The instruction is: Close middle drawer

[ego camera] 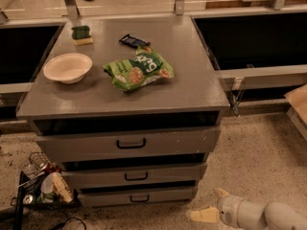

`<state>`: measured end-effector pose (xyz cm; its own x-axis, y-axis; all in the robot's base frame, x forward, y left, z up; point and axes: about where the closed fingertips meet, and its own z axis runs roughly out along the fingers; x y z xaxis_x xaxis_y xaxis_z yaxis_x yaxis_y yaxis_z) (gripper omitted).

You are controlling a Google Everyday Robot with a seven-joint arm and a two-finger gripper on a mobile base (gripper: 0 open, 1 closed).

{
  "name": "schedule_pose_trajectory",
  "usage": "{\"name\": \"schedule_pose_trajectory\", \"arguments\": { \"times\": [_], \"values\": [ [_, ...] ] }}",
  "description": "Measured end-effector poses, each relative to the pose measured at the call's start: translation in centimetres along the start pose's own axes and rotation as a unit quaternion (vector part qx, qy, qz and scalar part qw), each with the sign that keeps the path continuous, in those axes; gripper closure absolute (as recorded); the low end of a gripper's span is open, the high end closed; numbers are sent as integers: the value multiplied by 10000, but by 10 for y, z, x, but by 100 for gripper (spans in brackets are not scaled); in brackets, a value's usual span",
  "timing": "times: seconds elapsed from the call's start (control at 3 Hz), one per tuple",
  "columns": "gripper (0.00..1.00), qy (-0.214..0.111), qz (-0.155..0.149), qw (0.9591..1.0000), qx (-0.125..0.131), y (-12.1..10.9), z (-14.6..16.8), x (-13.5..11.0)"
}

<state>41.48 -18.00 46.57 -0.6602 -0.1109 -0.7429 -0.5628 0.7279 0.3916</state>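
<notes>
The middle drawer [135,176] is a low grey front with a small black handle, between the taller top drawer [129,145] and the smaller bottom drawer [139,197]. Its front sits close to the cabinet, with a dark gap above it. My gripper [211,205] is at the bottom right, low over the floor, to the right of the bottom drawer and apart from all the drawer fronts. Its two beige fingertips [202,215] are spread and hold nothing.
On the cabinet top [192,87] lie a white bowl [67,67], a green chip bag [138,71], a dark snack bar [134,41] and a sponge [81,34]. A wire basket of clutter [41,186] stands on the floor at the left. A cardboard box [300,104] is at the right edge.
</notes>
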Motion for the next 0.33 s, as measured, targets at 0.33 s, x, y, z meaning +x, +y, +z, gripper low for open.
{"name": "schedule_pose_trajectory", "arguments": {
  "times": [0.33],
  "values": [
    [0,-28,53,10000,28,-1,-7,4]
  ]
}}
